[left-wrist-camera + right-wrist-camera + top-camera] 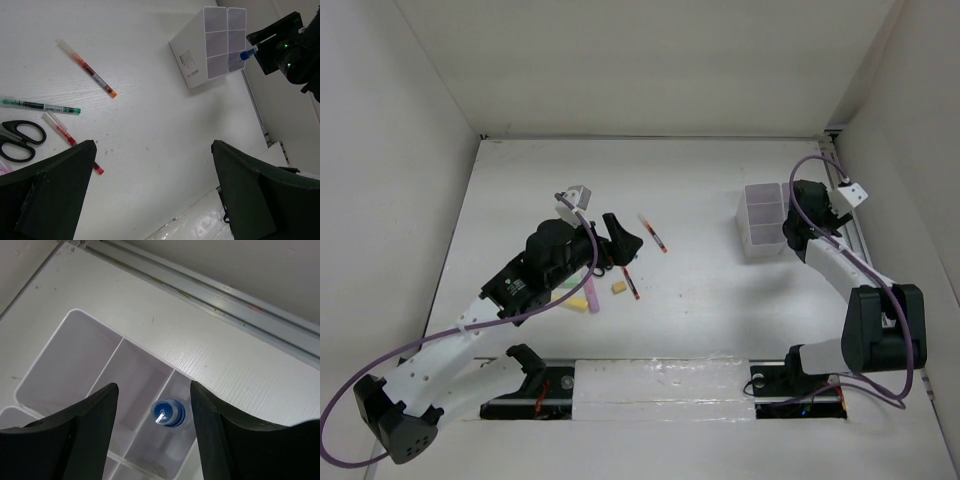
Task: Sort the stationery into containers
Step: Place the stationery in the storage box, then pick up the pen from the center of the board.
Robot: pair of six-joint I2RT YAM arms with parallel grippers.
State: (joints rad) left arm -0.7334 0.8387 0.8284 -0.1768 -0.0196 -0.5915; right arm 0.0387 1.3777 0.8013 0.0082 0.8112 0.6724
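Observation:
The white divided box (763, 220) stands at the right. In the right wrist view my right gripper (153, 387) is open over the box (120, 342). A blue-capped clear tube (169, 413) stands in one compartment between the fingers, touching neither. The tube (246, 53) also shows in the left wrist view. My left gripper (618, 238) is open and empty above the table's middle. Below it lie black-handled scissors (20, 140), two red pens (87, 70) (70, 140) and a dark green pen (42, 105). A tan eraser (618, 288), a pink marker (592, 293) and a yellow marker (578, 303) lie beside the left arm.
White walls close the table at the left, back and right. A metal rail (210, 287) runs along the right wall just to the right of the box. The arm bases and their cables (660, 385) sit at the near edge.

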